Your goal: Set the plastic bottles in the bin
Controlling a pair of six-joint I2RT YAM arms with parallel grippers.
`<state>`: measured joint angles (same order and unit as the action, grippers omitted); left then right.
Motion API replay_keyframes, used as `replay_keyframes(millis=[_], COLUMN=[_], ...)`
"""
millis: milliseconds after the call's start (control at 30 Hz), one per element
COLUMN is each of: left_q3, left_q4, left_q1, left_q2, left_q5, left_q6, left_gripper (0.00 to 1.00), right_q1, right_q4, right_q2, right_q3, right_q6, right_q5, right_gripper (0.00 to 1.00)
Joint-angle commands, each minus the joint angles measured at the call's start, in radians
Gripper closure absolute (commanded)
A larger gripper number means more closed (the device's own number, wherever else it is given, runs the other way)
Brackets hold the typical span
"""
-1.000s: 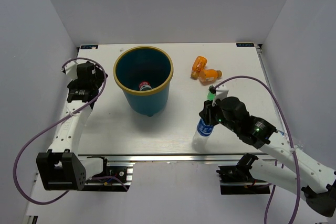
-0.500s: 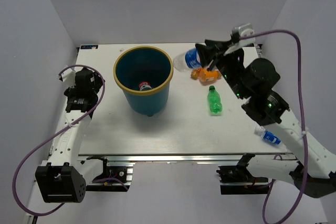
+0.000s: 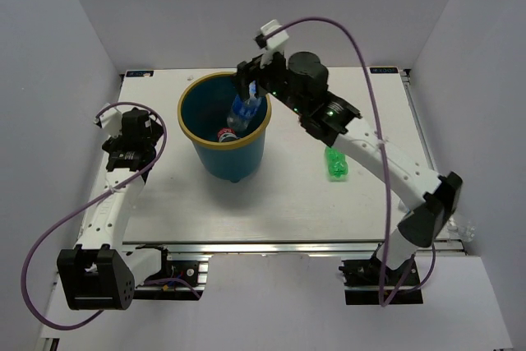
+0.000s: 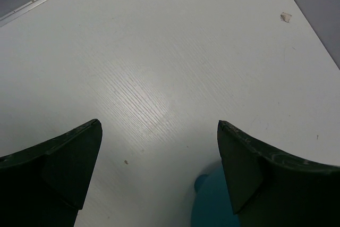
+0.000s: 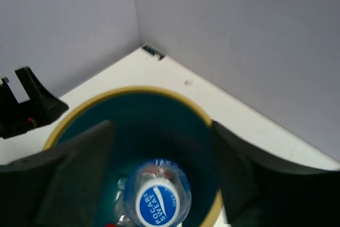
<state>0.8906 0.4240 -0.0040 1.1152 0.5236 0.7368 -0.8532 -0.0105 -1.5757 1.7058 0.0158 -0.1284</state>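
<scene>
Blue-label bottle (image 3: 243,113) now in bin (image 3: 226,158), right hand (image 3: 250,94) spread above — swung left

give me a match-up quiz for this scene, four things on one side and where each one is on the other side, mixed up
Things:
1. green bottle
2. blue-label bottle
3. red-label bottle
4. left claw

Places:
a. at the bottom of the bin
b. open above the bare table, left of the bin
c. lying on the table, right of the bin
d. in the bin's mouth, just under the right claw

Pairs: 1-c, 2-d, 3-a, 4-b
</scene>
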Motion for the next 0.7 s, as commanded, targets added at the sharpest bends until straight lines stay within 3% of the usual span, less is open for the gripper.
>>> replay_keyframes(millis=[0,33,167,300,433,567,667], left_q3=[-0.015,-0.018,-0.019,-0.019,-0.021,-0.012,0.008], left_q4=[-0.019,-0.019,-0.024,-0.022,-0.030,-0.062,-0.092], left_q1=[0.002,0.002,0.002,0.002,0.002,0.002,0.002], left_q2=[-0.034,-0.038,-0.046,-0.043,-0.043,-0.043,-0.034], left_q5=[0.030,0.036,0.041,0.039,0.035,0.000,-0.071], left_q6=[-0.008,-0.007,-0.013,-0.016,-0.024,-0.062,-0.106], left_gripper=[0.02,0.02,0.02,0.02,0.02,0.02,0.02], right_q1=[-0.003,-0.001,0.022,0.150,0.362,0.453,0.494], right_q4=[-0.048,-0.061,-0.103,-0.157,-0.177,-0.281,-0.306], right_q2=[-0.042,-0.050,-0.034,0.042,0.138,0.197,0.194], right_q3=[0.119,0.149,0.179,0.117,-0.101,-0.311,-0.472], right_q6=[-0.007,-0.002,-0.002,-0.089,-0.233,-0.258,-0.275], right_q5=[0.040,0.023,-0.002,0.053,0.153,-0.076,-0.125], right_gripper=[0.15,0.11,0.11,0.10,0.11,0.11,0.11])
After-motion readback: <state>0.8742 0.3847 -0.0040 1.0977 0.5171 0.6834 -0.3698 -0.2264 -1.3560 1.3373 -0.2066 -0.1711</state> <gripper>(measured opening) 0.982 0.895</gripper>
